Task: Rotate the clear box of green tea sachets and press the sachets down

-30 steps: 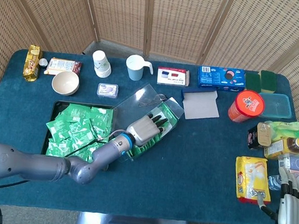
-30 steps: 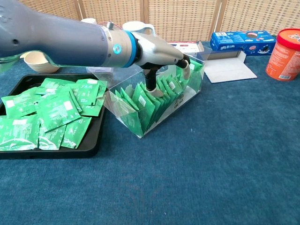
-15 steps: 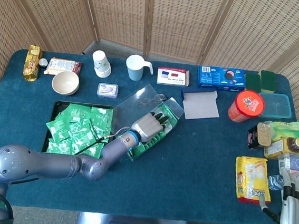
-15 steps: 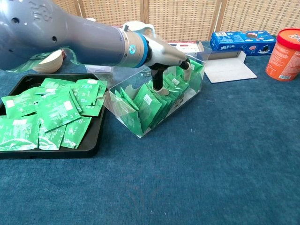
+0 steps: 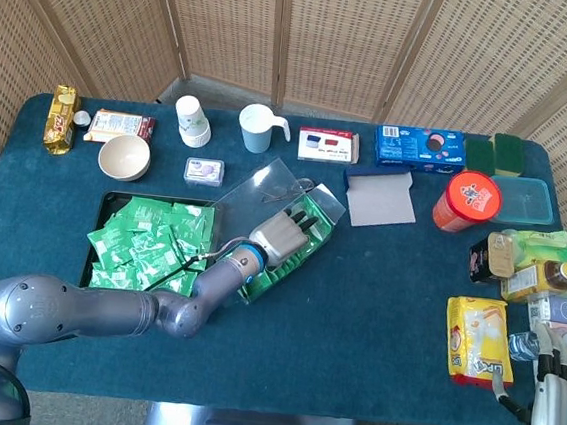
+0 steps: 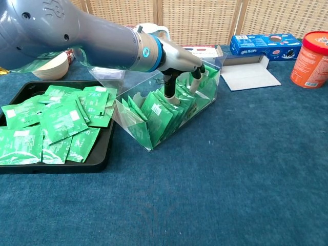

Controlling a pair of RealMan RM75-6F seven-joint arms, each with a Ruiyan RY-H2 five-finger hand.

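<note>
The rectangular clear plastic box (image 6: 169,110) sits on the blue felt-like tablecloth (image 6: 230,169), beside the black tray (image 6: 97,159). The grey metal left hand (image 6: 177,64) reaches deeper than before, fingers (image 6: 169,92) curled down onto glossy green sachets (image 6: 154,115). The right hand (image 5: 554,404) rests with fingers loosely apart, holding nothing

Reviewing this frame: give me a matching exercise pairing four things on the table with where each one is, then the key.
Things:
1. left hand
2. black tray
3. red canister
4. right hand

Places:
A. at the table's near right corner, holding nothing
B. fingers down among the sachets in the clear box
C. left of the clear box, covered with loose green sachets
D. right of the open blue box

Pairs: 1-B, 2-C, 3-D, 4-A
</note>
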